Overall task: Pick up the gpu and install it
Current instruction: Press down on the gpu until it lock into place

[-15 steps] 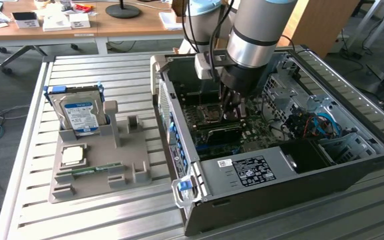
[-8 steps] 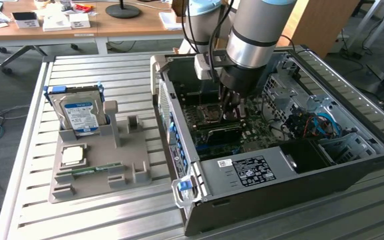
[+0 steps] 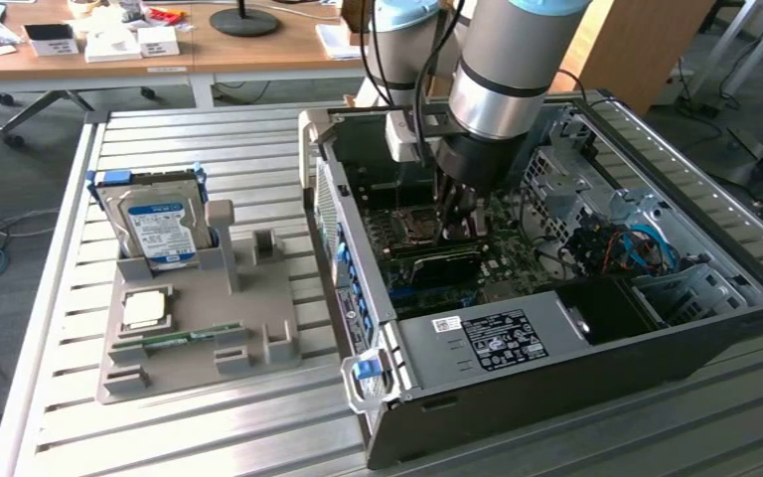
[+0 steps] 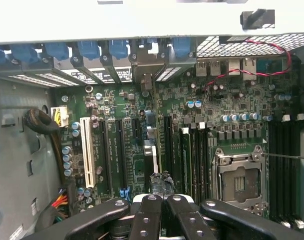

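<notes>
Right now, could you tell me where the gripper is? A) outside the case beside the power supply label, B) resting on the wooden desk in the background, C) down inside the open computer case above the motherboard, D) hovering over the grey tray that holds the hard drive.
C: in the exterior view the gripper reaches down inside the open computer case, just above the motherboard.

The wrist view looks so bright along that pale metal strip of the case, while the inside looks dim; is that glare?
Yes: in the wrist view the case edge is washed out, while the motherboard stays dim but readable. In the exterior view, daylight is even and the arm shades the case interior.
</notes>
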Tool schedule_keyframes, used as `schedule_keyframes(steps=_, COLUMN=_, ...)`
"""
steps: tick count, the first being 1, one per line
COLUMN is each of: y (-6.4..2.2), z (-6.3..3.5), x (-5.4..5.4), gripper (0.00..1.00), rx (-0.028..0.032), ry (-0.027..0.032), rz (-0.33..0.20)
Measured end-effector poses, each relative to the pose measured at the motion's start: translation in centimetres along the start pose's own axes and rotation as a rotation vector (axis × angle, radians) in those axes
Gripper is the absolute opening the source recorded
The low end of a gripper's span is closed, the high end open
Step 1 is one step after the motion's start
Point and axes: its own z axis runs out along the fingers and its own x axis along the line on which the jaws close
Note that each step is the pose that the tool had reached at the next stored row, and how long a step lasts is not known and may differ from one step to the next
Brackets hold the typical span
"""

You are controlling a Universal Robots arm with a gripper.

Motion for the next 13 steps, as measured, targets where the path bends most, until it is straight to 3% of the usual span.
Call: schedule_keyframes(steps=13, y=0.01, z=0.37, x=0.03, gripper=0.11, rx=-0.0001, ry=0.0002, rz=0.0)
